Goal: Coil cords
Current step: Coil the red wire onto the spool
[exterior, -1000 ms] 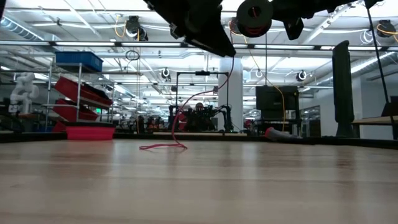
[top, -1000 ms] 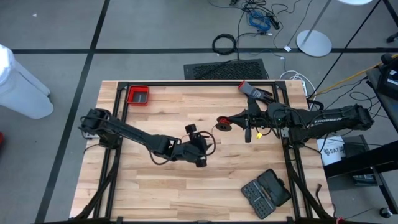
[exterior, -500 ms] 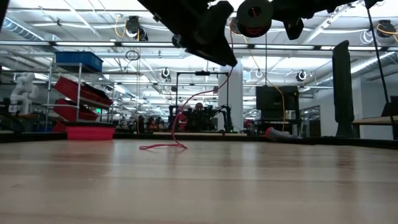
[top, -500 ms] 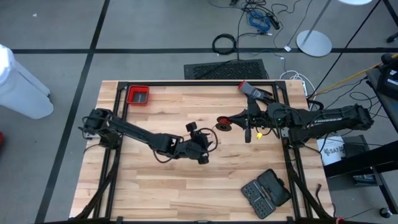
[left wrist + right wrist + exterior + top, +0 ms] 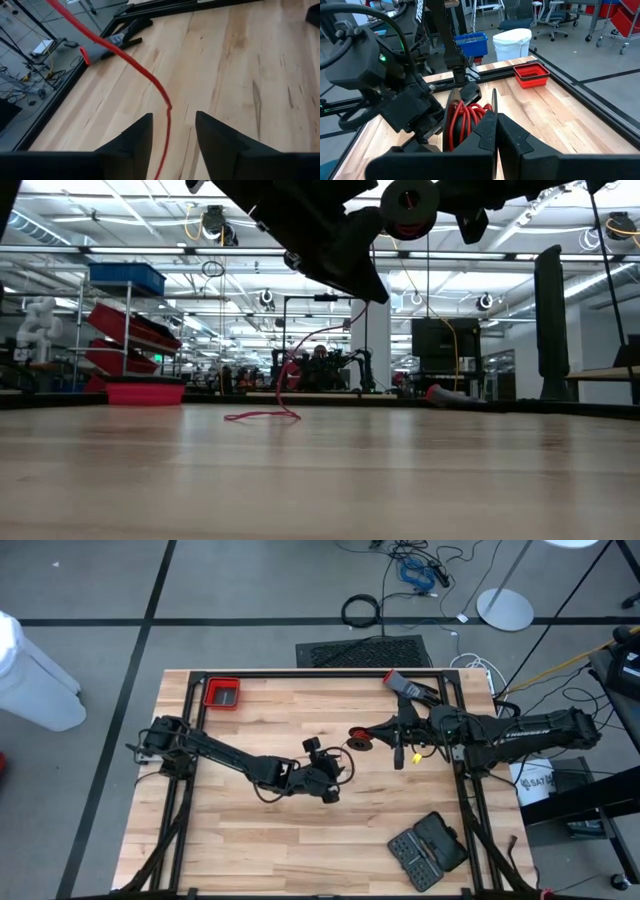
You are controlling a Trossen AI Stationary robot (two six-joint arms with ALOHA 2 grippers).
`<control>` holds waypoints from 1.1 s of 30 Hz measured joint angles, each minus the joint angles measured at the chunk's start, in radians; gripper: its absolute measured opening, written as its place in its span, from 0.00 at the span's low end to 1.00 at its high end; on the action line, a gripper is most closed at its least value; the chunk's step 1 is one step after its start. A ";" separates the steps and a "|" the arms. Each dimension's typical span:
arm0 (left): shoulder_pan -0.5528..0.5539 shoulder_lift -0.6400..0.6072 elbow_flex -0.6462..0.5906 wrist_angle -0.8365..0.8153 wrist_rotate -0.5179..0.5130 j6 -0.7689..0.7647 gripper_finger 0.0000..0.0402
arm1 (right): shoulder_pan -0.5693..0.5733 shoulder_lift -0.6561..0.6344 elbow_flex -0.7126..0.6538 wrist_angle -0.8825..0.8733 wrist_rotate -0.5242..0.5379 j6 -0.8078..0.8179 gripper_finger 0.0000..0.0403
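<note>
1. Hanging above the middle of the wooden table [image 5: 250,830], the left gripper [image 5: 336,773] points toward the right arm; in its wrist view its two dark fingers [image 5: 135,137] stand apart with the red cord [image 5: 131,59] running down through the gap between them, touching neither pad that can be seen.
2. Nothing is clamped in the left claw; it stands partly open around the cord.
3. The right gripper [image 5: 372,736] reaches in from the right side of the table, and its fingers [image 5: 487,127] are pressed together on the rim of a small black spool [image 5: 360,739].
4. Red cord is already wound in several turns on that spool [image 5: 462,120], seen close in the right wrist view.
5. From the spool [image 5: 409,200], held high in the low view, the cord [image 5: 318,332] drops in a curve to the tabletop, where its loose end lies in a small loop [image 5: 262,416].
6. A red tray [image 5: 222,694] sits at the far left corner of the table.
7. A red-and-grey work glove [image 5: 403,684] lies near the far edge toward the right.
8. An open black bit case [image 5: 428,849] rests near the right front corner.
</note>
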 joint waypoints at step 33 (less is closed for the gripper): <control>0.103 0.000 0.000 0.069 0.083 -0.010 0.00 | 0.001 0.035 0.000 0.059 0.003 0.025 0.00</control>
